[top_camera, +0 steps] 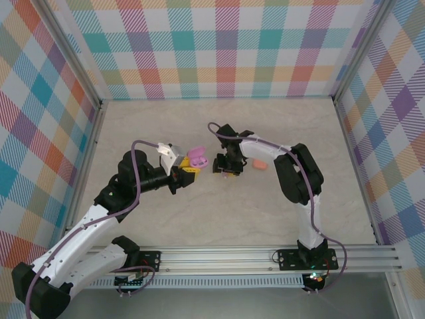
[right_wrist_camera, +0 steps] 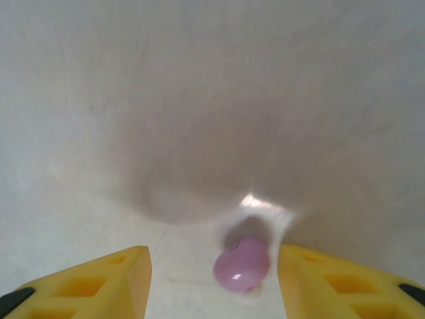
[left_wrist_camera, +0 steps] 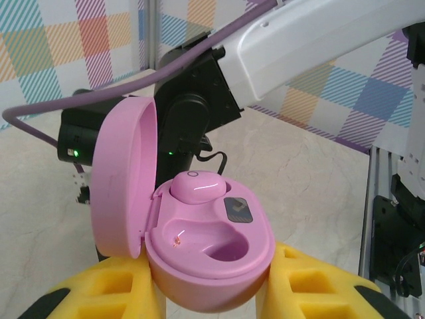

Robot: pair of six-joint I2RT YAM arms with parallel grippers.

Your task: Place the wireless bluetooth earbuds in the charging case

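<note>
The pink charging case (left_wrist_camera: 212, 266) stands open, its lid (left_wrist_camera: 123, 179) hinged up on the left. My left gripper (left_wrist_camera: 209, 289) is shut on its base, with the yellow fingers (left_wrist_camera: 312, 279) pressing both sides. One pink-purple earbud (left_wrist_camera: 197, 186) sits in the far slot; the near slot (left_wrist_camera: 222, 249) is empty. In the top view the case (top_camera: 198, 158) is held just left of my right gripper (top_camera: 224, 169), which points down at the table. A loose purple earbud (right_wrist_camera: 242, 264) lies on the table between the open fingers of my right gripper (right_wrist_camera: 214, 282), nearer the right finger (right_wrist_camera: 339, 282), with a gap on each side.
A salmon-orange case (top_camera: 259, 163) lies on the table just right of the right gripper. The right arm's black wrist and white link (left_wrist_camera: 299, 46) loom close behind the pink case. Checked walls (top_camera: 219, 46) enclose the beige table (top_camera: 219, 219) on three sides.
</note>
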